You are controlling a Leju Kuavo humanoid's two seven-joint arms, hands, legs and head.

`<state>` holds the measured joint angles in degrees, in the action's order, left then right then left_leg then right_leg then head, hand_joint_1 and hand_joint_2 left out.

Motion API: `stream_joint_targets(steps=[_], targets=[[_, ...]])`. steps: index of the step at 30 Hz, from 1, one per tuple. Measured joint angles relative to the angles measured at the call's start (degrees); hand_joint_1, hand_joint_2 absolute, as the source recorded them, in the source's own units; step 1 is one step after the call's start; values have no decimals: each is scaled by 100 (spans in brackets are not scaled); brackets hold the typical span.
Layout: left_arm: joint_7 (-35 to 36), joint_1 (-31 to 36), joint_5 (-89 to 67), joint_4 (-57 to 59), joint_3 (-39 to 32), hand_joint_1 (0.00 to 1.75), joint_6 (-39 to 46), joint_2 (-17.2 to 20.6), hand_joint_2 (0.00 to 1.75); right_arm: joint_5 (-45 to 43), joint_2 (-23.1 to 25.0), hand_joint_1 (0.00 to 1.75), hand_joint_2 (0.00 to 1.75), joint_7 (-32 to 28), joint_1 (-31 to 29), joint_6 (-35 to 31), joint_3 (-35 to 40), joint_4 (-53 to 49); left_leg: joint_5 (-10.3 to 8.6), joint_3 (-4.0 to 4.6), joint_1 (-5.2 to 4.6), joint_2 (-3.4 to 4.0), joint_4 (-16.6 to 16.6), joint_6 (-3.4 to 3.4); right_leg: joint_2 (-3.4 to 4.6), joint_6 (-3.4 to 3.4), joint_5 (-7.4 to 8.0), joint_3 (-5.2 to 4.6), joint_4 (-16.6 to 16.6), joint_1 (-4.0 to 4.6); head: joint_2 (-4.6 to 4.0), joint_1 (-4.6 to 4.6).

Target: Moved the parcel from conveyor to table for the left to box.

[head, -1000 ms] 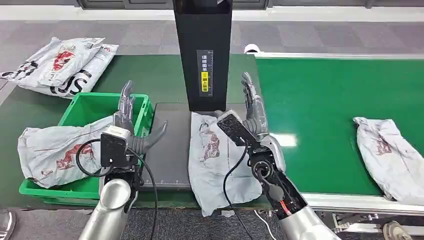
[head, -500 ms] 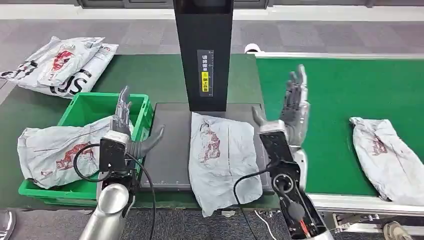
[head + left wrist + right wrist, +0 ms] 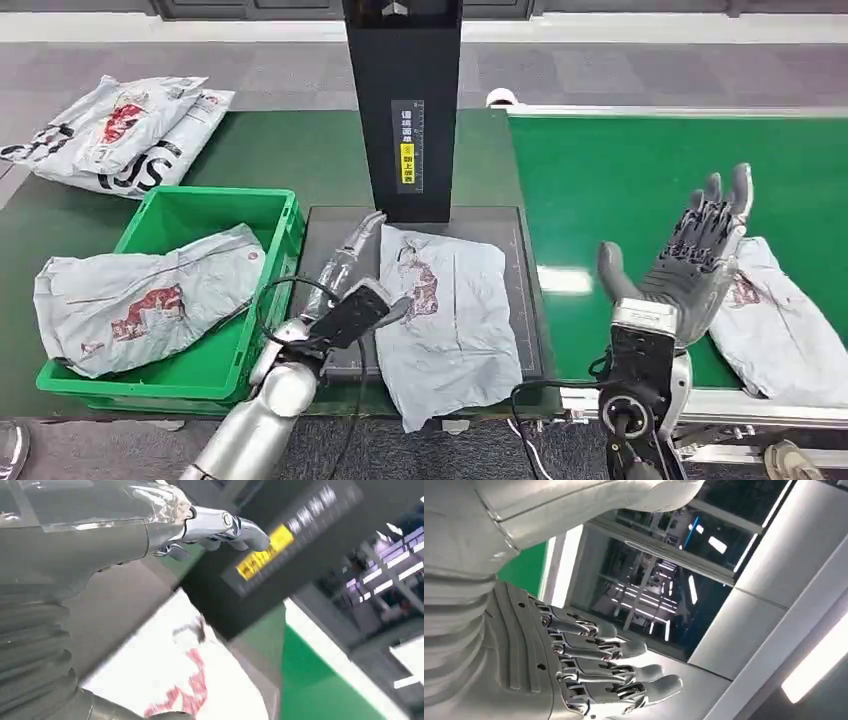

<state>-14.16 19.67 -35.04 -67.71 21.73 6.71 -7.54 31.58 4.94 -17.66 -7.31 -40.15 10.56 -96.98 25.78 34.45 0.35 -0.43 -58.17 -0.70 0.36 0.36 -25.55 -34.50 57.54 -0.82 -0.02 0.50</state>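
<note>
A grey parcel with a red print point(image 3: 445, 315) point(image 3: 185, 680) lies flat on the dark scale plate point(image 3: 520, 250) below the black scanner column point(image 3: 403, 100). My left hand point(image 3: 350, 265) point(image 3: 150, 525) reaches over the plate's left side, fingers stretched out beside the parcel's upper left corner, holding nothing. My right hand point(image 3: 695, 255) point(image 3: 584, 665) is raised above the green conveyor point(image 3: 640, 170), palm open and fingers spread. Just right of it on the belt lies a second grey parcel point(image 3: 790, 320). The green box point(image 3: 255, 290) on the left holds another parcel point(image 3: 140, 300).
More grey parcels point(image 3: 120, 130) lie on the dark green table point(image 3: 290, 150) at the far left. The conveyor's white edge rail point(image 3: 720, 405) runs along the front right. The scanner column stands close behind the scale plate.
My left hand swung from beside the green box toward the parcel on the scale plate. My right hand moved right, away from that parcel, out over the conveyor toward the second parcel.
</note>
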Motion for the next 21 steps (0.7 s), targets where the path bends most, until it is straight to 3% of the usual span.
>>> stream_joint_targets(steps=[13, 21], targets=[[-120, 752, 297, 1668, 671, 0, -365, -802, 175, -2, 7, 0, 175, 120, -59, 0, -31, 9, 2, 4, -2, -1, 0, 2, -3, 1, -1, 1, 0, -2, 0, -2], [-122, 962, 302, 2216, 859, 0, -341, -973, 175, 0, 9, 0, 175, 166, -80, 0, -35, 9, 1, 3, -2, -1, 1, 2, -2, 1, -1, 1, 1, -1, 2, -2]])
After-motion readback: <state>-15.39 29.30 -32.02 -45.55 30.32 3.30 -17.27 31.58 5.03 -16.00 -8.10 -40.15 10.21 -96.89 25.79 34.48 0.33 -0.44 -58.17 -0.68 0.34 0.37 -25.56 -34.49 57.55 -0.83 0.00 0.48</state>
